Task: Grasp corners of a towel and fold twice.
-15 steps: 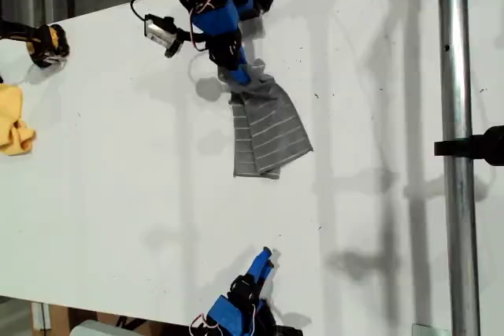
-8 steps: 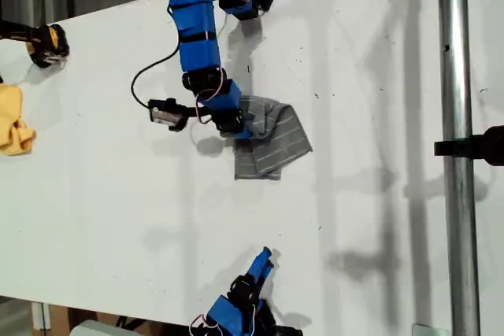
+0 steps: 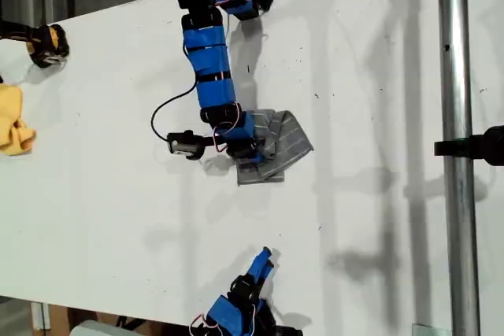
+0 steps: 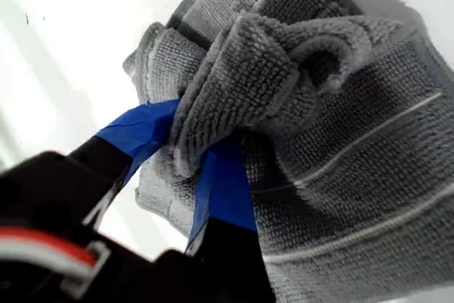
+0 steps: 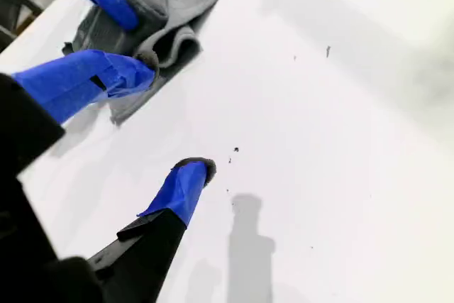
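The towel [image 3: 272, 147] lies bunched near the centre of the exterior view on the white counter [image 3: 118, 194]. My first pincer [image 4: 191, 157] is clamped on a thick wad of its edge, several layers at once. My second pincer [image 5: 152, 125] hangs wide and empty, well apart. Risk: releasing here could leave a lumpy, crooked fold, or the wad could slip out.

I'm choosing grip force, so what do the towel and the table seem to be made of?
The towel looks like soft looped terry or microfibre: the first wrist view shows a nubby grey pile with thin white stripes, bunched between the jaws of my first gripper. The table looks like a smooth, hard, matte white board, possibly laminate or painted; a few small dark specks show, and no grain.
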Robot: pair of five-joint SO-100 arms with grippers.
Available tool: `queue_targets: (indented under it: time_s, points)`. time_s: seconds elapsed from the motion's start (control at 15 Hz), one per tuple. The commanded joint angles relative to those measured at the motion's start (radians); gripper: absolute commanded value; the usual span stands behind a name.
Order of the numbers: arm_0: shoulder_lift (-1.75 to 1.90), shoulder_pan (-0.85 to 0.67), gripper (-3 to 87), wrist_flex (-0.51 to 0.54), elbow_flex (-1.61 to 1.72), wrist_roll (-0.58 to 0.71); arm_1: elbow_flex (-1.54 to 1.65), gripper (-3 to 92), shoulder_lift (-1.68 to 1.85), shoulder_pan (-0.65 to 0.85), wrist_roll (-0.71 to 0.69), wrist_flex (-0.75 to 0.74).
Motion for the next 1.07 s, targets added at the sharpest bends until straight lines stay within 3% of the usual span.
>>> queue_targets:
  time_s: [0.0,0.27,0.53,0.8,1.0]
  points:
    - [0.009,-0.017,23.9,0.006,-0.04,0.009,-0.081,21.8,0.086,-0.038,-0.008,0.026]
    - [0.009,-0.025,24.0,0.005,-0.037,0.014,-0.158,21.8,0.285,-0.081,-0.008,0.207]
    - [0.009,-0.034,24.0,-0.002,-0.034,0.02,-0.106,21.6,0.514,-0.061,-0.041,0.235]
    - [0.009,-0.052,24.0,0.0,-0.028,0.035,0.419,2.2,0.956,0.072,-0.052,0.308]
    - [0.011,-0.078,22.4,-0.034,0.006,0.077,1.071,-0.2,1.555,0.066,0.101,0.213]
